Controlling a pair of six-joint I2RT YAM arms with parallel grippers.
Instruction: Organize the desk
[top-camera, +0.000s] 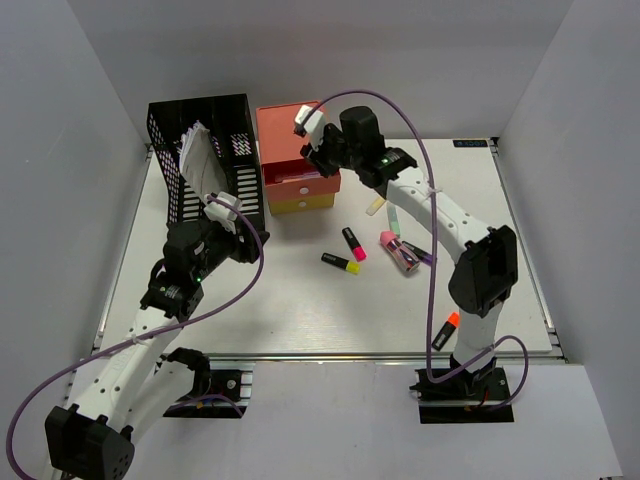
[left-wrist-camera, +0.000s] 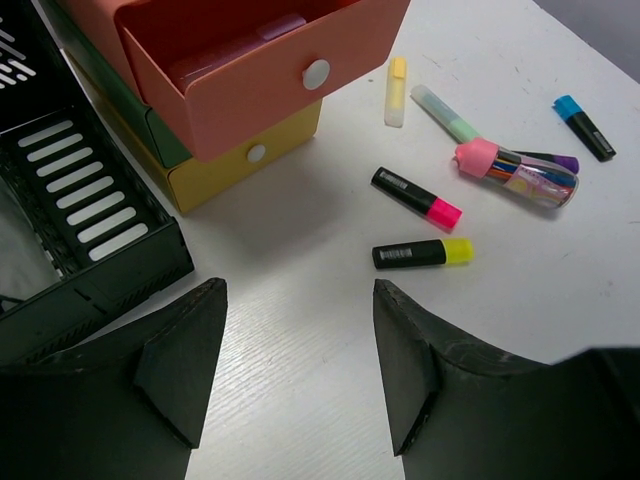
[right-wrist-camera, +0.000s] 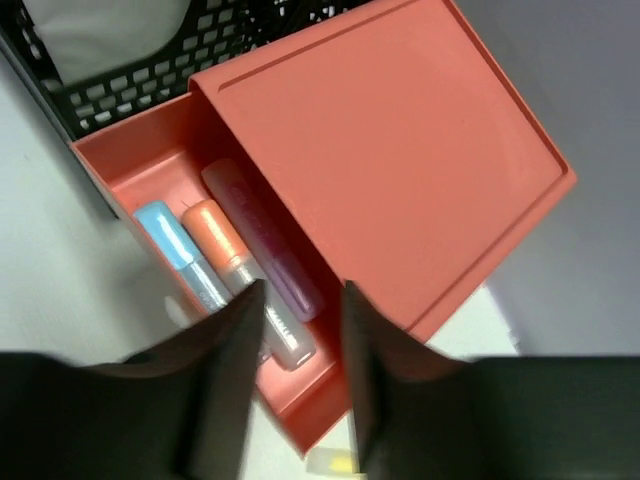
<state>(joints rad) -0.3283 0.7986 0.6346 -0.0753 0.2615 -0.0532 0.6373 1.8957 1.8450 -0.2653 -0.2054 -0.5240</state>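
Note:
The white desk (top-camera: 300, 310) holds a coral, green and yellow drawer unit (top-camera: 290, 140) whose top coral drawer (right-wrist-camera: 130, 160) is pulled out. Blue (right-wrist-camera: 180, 255), orange (right-wrist-camera: 220, 240) and purple (right-wrist-camera: 265, 240) highlighters lie in it. My right gripper (top-camera: 318, 140) hovers over that drawer, open and empty (right-wrist-camera: 303, 295). My left gripper (top-camera: 235, 215) is open and empty above the bare desk (left-wrist-camera: 300, 290). A pink highlighter (left-wrist-camera: 417, 197), a yellow one (left-wrist-camera: 422, 253), a pale yellow one (left-wrist-camera: 396, 92), a green one (left-wrist-camera: 447, 114) and a pink-capped pen tube (left-wrist-camera: 520, 175) lie loose.
A black mesh file rack (top-camera: 205, 150) with papers stands left of the drawer unit, close to my left gripper. A blue marker (left-wrist-camera: 583, 127) and a purple one (left-wrist-camera: 560, 160) lie near the tube. An orange marker (top-camera: 446, 330) lies by the right arm's base.

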